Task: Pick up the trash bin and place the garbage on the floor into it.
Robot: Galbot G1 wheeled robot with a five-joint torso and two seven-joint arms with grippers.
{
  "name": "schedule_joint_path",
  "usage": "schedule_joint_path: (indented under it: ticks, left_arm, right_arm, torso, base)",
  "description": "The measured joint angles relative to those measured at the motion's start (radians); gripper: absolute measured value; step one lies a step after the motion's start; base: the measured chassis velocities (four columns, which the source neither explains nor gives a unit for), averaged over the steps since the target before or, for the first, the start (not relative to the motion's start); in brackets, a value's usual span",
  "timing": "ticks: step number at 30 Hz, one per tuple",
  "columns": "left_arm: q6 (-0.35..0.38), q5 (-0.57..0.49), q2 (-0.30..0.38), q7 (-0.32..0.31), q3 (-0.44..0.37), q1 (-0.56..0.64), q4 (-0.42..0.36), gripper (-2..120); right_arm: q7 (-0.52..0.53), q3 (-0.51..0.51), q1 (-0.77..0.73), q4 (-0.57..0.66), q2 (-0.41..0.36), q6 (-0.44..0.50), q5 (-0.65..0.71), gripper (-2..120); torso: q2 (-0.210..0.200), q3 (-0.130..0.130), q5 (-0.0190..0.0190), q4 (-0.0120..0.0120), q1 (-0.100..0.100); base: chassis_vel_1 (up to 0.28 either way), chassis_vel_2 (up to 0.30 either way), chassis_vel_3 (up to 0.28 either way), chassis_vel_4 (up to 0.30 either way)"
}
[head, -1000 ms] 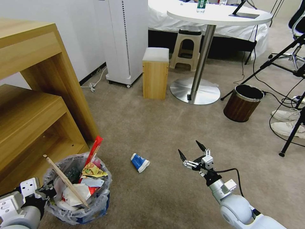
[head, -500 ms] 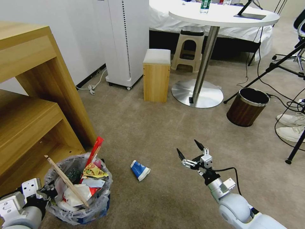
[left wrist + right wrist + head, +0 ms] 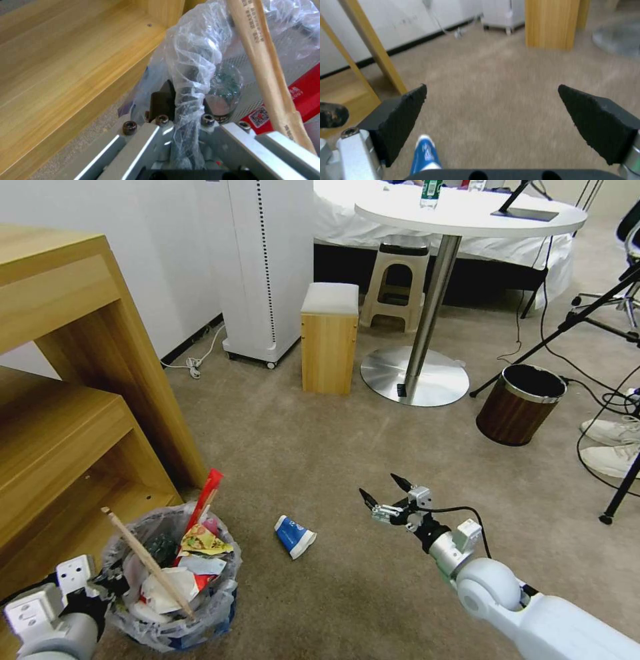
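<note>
Head view: trash bin stands on the floor at near left, beside the wooden shelf unit, already loaded with wrappers and a wooden stick. Left hand is at the bin's left rim; the left wrist view confirms it clenched on the bin's rim and bunched plastic bag liner. One piece of garbage is noted on the carpet: a crushed blue-white paper cup, lying on its side just right of the bin. Right hand is held low, to the right of the cup and apart from it, fingers spread and empty; in the right wrist view the cup sits near one fingertip, off the centre line. Assessment: step in hand is the approach to the cup. Recommended: shift the hand left until the cup lies between both fingers, descend until the tips brush the pile, close across the crushed body rather than the rim. Bin grip appears adequate; keep the bin level.
</note>
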Motion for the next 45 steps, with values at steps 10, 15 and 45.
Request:
schedule_joint_path:
  ticks: [10,15,45]
  left_arm:
    - [-0.002,0.005,-0.013,-0.001,0.004,-0.014,0.001,1]
    - [-0.002,0.006,-0.02,-0.001,0.004,-0.021,0.002,1]
    - [-0.034,0.045,-0.07,0.017,0.014,-0.026,-0.023,1]
  right_arm:
    - [0.014,-0.216,0.193,-0.21,0.11,-0.027,0.039,100]
    - [0.016,-0.336,0.292,-0.305,0.182,-0.033,0.051,100]
    - [0.066,-0.617,0.426,-0.586,0.473,-0.081,0.041,92]
  torso:
    - [0.0,0.0,-0.0004,0.0002,0.0]
    - [0.0,0.0,-0.0005,0.0006,0.0]
    - [0.0,0.0,-0.0005,0.0005,0.0]
  base:
    - [0.0,0.0,0.0,0.0]
    - [0.0,0.0,0.0,0.0]
    - [0.0,0.0,0.0,0.0]
